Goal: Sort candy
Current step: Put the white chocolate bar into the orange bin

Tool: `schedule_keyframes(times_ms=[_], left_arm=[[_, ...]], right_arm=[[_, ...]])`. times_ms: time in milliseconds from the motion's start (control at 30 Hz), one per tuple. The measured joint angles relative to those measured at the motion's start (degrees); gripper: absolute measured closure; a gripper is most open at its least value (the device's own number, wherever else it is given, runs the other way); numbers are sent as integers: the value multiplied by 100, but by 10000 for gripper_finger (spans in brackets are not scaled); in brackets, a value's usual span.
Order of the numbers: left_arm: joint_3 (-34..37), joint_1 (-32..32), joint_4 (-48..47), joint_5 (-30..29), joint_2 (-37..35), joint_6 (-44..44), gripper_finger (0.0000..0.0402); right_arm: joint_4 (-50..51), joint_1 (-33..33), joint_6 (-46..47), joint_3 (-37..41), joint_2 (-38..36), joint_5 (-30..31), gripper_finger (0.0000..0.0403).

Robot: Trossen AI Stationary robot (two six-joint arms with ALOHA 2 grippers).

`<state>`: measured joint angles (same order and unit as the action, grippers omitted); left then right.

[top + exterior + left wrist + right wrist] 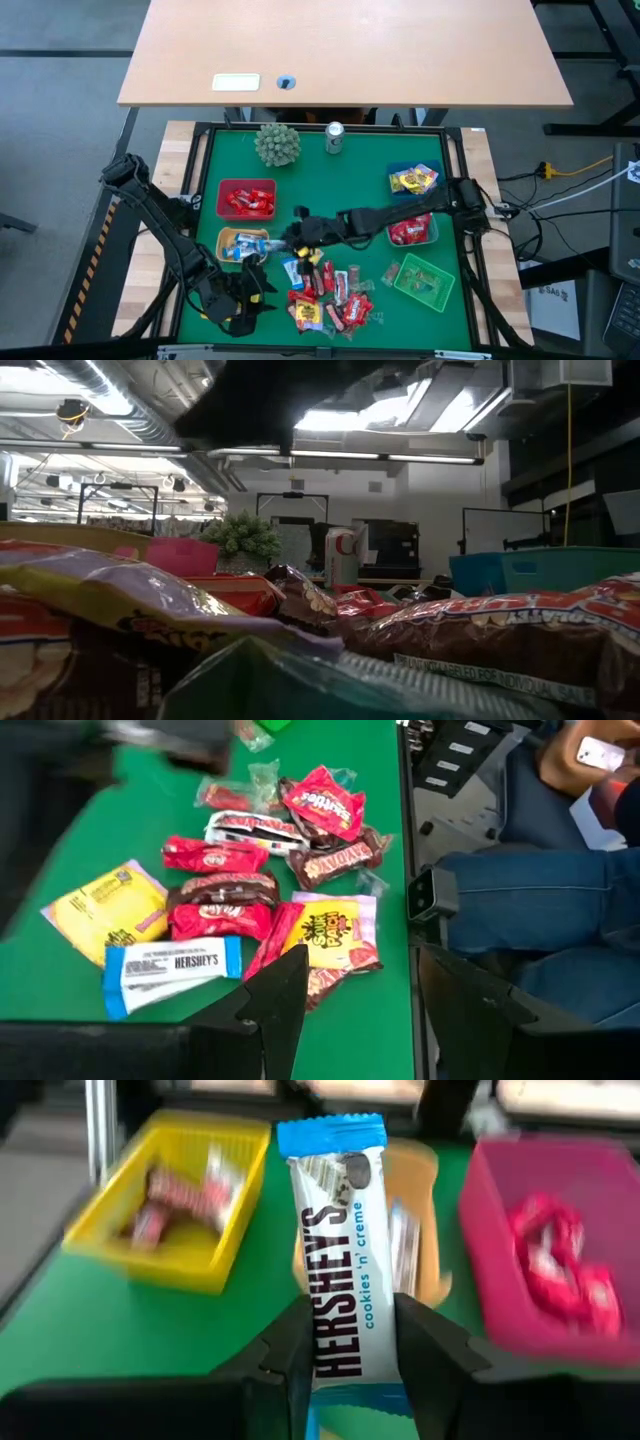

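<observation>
A pile of wrapped candy (325,295) (260,890) lies on the green mat near the front edge. My right gripper (300,236) (350,1320) reaches in from the right and is shut on a blue-white Hershey's bar (340,1230). It hovers beside an orange basket (243,244) (420,1200) that holds blue-white candy. A red basket (246,198) (550,1250) stands farther back, and the right wrist view shows a yellow basket (180,1210) nearer the front. My left gripper (240,300) (362,960) stands open over the front left, its fingers above the pile's near edge and touching nothing. My right gripper pinches the bar's two long sides (345,1350) between its two fingers, near one end of the bar. The fingers lie along the bar, slanting down toward the table's left. The bar sticks out ahead of the fingertips, label up, lifted clear of the mat.
A blue basket (414,180), a teal basket of red candy (412,230) and a green basket (424,280) stand on the right. A spiky green ball (277,143) and a silver can (334,137) stand at the far edge. A seated person's legs (520,910) are beyond the table's edge.
</observation>
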<state>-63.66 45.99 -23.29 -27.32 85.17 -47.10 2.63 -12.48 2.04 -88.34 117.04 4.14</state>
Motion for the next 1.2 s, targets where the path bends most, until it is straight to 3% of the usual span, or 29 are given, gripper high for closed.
schedule_keyframes(times_ms=[400,633,967,1200], left_arm=[[2,-8,-17,-17,0,-51,223],[0,-13,-15,-32,0,-42,223],[0,-12,-18,-63,0,-40,223],[0,-10,-17,-67,0,-48,223]], right_arm=[[-3356,283,72,0,1295,-363,283],[-3530,276,50,2,1451,-331,274],[-3350,276,386,2,1451,-153,148],[-2746,278,345,4,1316,-313,115]])
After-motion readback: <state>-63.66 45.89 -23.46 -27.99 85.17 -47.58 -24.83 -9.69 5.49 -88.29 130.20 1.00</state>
